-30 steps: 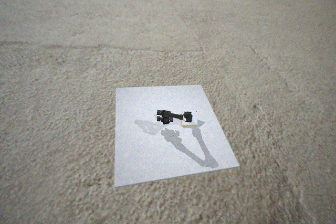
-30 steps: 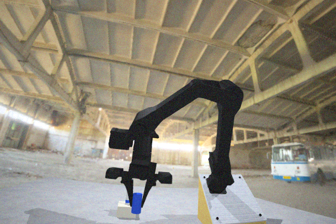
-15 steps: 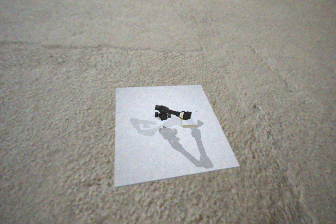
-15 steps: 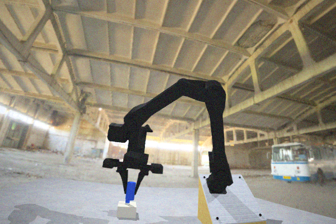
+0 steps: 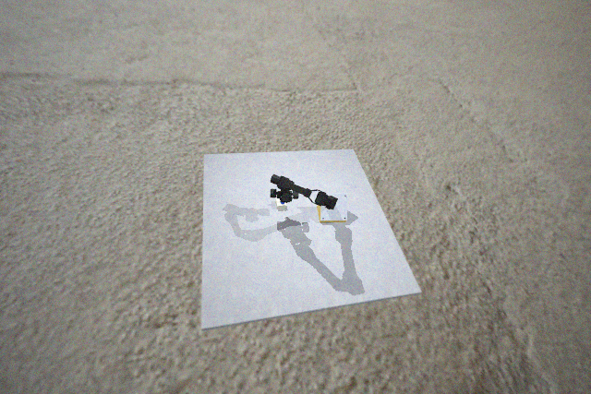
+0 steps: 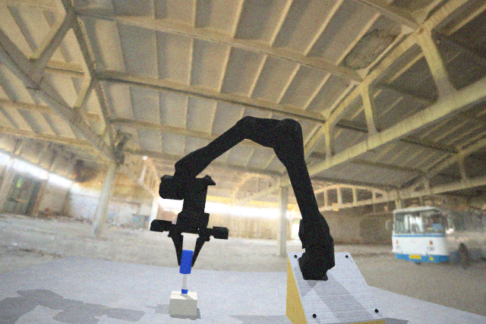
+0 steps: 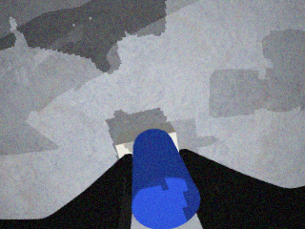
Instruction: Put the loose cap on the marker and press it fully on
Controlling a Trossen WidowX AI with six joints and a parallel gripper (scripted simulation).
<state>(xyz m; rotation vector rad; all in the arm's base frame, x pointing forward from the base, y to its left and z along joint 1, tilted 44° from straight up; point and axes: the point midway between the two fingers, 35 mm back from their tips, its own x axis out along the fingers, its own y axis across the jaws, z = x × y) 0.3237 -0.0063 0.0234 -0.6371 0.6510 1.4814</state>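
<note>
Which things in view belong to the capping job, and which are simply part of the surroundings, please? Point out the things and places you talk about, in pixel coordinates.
For the job:
- blue cap (image 6: 186,261) (image 7: 159,172), held in the gripper (image 6: 186,262) (image 7: 155,158)
- marker (image 6: 184,282), upright
- pale holder block (image 6: 182,305) (image 7: 124,151)

Surroundings:
- parked bus (image 6: 419,236)
- roof beams (image 6: 250,46)

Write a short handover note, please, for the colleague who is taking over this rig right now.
Gripper: shut on the blue cap, held upright.
Marker: upright in the pale holder block, its white shaft visible between the cap and a blue band low down. The cap looks in line above it; whether it already touches or covers the tip, I cannot tell.
Done: cap picked up and brought over the marker.
Left: check alignment, press the cap down until it clicks, release it, then move the arm away.
</note>
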